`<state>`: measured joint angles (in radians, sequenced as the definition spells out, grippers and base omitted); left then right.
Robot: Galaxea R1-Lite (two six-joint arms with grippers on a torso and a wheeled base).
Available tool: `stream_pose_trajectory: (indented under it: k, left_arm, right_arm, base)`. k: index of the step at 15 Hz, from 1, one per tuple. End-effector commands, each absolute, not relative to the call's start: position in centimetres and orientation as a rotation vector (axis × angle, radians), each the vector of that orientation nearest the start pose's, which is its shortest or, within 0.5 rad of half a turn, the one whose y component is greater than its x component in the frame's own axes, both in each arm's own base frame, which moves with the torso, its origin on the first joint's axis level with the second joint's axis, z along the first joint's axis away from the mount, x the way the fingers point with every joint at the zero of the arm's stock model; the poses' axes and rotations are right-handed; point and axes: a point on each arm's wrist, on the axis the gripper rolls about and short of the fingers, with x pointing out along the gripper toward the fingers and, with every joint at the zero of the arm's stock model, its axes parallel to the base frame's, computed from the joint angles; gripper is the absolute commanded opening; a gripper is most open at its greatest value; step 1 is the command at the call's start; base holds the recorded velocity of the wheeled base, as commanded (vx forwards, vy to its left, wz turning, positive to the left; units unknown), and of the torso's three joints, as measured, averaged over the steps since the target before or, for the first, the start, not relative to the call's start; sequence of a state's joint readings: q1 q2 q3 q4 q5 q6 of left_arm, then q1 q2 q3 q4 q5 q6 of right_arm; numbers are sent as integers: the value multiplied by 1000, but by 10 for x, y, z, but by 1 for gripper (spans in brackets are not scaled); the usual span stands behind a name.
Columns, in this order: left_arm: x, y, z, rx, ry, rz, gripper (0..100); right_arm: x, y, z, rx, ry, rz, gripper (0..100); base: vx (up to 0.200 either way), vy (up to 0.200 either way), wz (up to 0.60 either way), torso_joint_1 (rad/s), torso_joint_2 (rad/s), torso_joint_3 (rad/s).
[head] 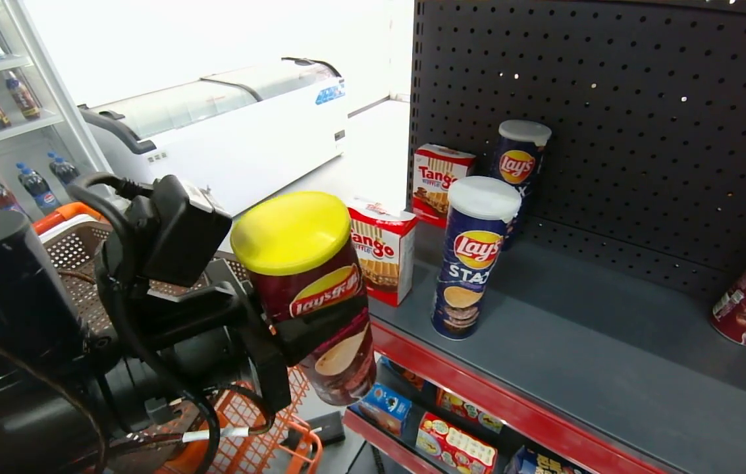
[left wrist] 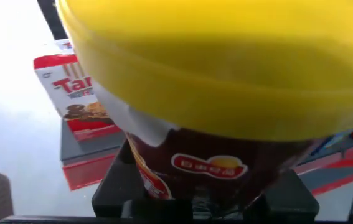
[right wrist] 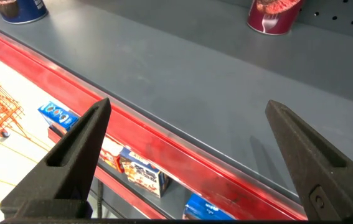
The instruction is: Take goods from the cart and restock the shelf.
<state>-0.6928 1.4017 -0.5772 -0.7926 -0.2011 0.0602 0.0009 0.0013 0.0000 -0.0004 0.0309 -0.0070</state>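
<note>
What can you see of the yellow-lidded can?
The can is a maroon tube, cardboard by its look, with a yellow plastic lid shut on top and a logo and chip picture on its wall. It leans slightly, held in the air by the left end effector clamped round its middle, short of the shelf edge.

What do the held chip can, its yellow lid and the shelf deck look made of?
Chip can: likely a cardboard tube with a glossy printed wrap; light glints on it.
Yellow lid: probably plastic, smooth, soft sheen, moulded rim.
Shelf deck: seemingly painted metal, matte grey with faint reflections; hard to confirm.
</note>
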Motion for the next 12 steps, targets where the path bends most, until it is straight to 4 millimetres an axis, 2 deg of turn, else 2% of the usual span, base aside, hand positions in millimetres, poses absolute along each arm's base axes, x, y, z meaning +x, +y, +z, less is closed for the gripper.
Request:
stream_pose_trajectory:
  k: [1,4,8,12]
  left_arm:
    - [158,-149,218,62,3,-946,0]
    - [137,-147,222,82,70,-1028,0]
    - [133,-149,221,87,78,-1053,0]
    - [127,-150,218,85,86,-1142,0]
  right_arm:
    - [-23,1,76,-8,1,32,100]
    - [-23,1,76,-8,0,32,100]
    - [-23,1,76,-8,1,34,100]
    - [-23,1,76,-8,1,34,100]
  base:
    - [0,0,0,0,0,0]
    - [0,0,0,0,0,0]
    - [0,0,0,0,0,0]
    - [0,0,-600,0,2,10]
